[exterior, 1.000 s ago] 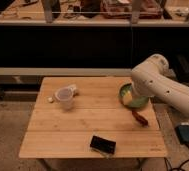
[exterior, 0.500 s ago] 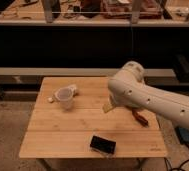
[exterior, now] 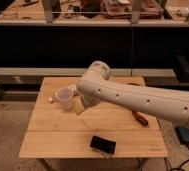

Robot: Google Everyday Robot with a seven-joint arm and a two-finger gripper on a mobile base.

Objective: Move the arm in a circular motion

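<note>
I am watching the thick cream-white tubular arm (exterior: 138,100) stretching over the wooden counter (exterior: 63,137), its hand (exterior: 80,106) sitting beside the translucent cup (exterior: 64,96), grip I cannot tell.

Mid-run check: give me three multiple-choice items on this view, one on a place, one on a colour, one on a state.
1. Where does the flat black rectangular device lie on the light wooden table? A back left corner; B near the front edge; C middle of the back edge.
2. What colour is the large tubular robot arm? A cream-white; B blue; C black.
3. How does the clear plastic cup stand? A on its side; B upside down; C upright.
Answers: 1 B, it lies by the near edge. 2 A, its segments are pale cream. 3 C, its open rim faces up, with the gripper at the arm's tip just to its right.
</note>
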